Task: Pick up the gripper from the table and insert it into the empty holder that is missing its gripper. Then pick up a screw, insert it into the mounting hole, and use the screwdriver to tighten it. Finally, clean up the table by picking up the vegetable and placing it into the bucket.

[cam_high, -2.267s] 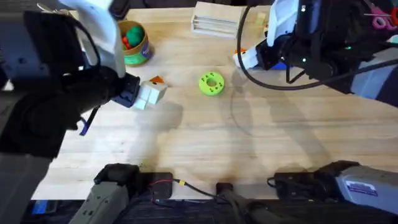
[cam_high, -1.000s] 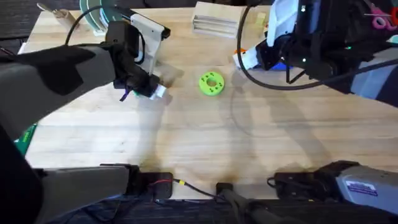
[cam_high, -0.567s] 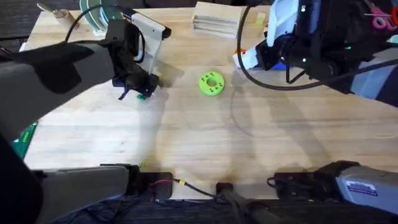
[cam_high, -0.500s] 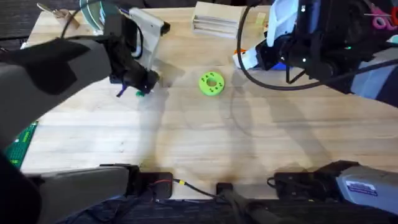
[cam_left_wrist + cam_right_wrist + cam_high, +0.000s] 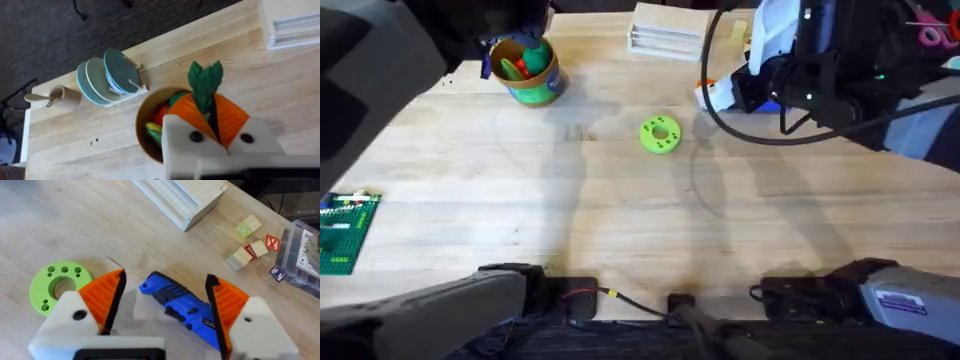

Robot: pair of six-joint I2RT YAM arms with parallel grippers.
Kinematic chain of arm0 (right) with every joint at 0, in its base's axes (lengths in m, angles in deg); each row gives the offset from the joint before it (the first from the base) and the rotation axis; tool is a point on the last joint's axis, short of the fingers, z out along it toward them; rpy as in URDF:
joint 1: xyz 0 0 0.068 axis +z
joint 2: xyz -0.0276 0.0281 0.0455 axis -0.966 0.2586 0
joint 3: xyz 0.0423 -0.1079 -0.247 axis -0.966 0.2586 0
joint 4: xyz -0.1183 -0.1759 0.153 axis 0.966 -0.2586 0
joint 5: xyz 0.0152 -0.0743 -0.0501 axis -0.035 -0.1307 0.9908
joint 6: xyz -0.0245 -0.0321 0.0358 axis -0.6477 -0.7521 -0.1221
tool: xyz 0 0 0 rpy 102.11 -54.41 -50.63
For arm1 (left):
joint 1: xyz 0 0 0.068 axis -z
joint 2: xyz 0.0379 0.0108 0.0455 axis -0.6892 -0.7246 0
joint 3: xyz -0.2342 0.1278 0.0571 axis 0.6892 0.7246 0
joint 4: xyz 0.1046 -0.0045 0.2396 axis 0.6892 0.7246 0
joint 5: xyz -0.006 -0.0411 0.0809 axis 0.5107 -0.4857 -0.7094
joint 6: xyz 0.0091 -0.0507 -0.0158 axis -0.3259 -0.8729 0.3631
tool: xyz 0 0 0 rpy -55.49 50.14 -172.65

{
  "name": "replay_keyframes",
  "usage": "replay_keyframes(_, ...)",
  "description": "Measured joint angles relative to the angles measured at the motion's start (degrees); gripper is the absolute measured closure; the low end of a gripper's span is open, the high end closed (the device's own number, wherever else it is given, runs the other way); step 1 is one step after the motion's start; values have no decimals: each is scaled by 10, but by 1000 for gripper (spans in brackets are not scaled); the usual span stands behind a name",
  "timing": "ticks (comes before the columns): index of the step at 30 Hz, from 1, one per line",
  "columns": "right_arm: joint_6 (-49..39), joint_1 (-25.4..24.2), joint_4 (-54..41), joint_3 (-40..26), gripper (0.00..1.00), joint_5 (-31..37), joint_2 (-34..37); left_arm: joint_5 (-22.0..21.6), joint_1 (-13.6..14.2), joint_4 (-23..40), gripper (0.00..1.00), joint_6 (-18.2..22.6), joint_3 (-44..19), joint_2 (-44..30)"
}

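Pale wooden worktop (image 5: 650, 220) under a fixed overhead camera, dark floor beyond its far edge. Left claw (image 5: 210, 112) closed on the vegetable (image 5: 205, 82), leafy dark green top projecting past the orange pads (image 5: 232, 117), long axis roughly in line with the fingers. Bucket (image 5: 145, 125) directly beneath and just behind the held vegetable in the left wrist view, yellow rim facing up, red and green toys already inside; same bucket (image 5: 527, 70) at the far left of the worktop in the overhead view, under the raised left arm. Left arm clearly the nearer one; judged next move a short descent and release, vegetable pointing almost straight at the bucket mouth. Right claw (image 5: 165, 300) open, pads straddling the screwdriver (image 5: 180, 305) without visible contact. Lime-green disc (image 5: 660, 133) lying mid-worktop, clear of both claws.
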Motion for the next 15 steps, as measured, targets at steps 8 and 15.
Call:
replay_keyframes(8, 0, 0, -1, 0, 7, 0, 0, -58, -32, -43, 977, -117, 0, -71)
replay_keyframes(15, 0, 0, -1, 0, 9, 0, 0, -82, -44, -50, 977, -219, 0, -110)
